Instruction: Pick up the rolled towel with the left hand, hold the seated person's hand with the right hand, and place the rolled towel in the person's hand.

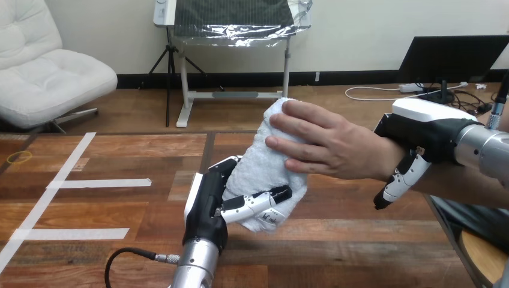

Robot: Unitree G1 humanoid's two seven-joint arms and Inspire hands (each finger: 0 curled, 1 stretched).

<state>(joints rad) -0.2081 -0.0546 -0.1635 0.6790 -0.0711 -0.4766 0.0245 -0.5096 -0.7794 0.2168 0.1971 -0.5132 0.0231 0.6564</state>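
The rolled towel (261,159) stands tilted in the middle of the frame, lifted off the wooden table (372,240). Its lower end is wrapped by the robot's left hand (207,207), which comes up from the bottom centre. That hand's fingers (258,201) are curled across the front of the roll, and more of the hand shows against the roll's left edge, so the towel looks clamped rather than balanced.

The person's hand (333,147) reaches in from the right of the frame and lies over the towel's upper half, its fingers a little spread and bent over the cloth. Both this hand and the left hand are on the towel at once.

At the right of the frame, the robot's right hand (423,123) sits on top of the person's wrist. Its fingers (401,179) are curled down the near side, so it appears to grip the wrist rather than the palm.

Judged from this, the pickup is done, the steadying hold is in place, and the towel is at the person's hand. What seems left is the handover proper: the person's fingers need to close firmly on the roll, the left hand has to uncurl and draw away toward the bottom of the frame, and the right hand can let go after that
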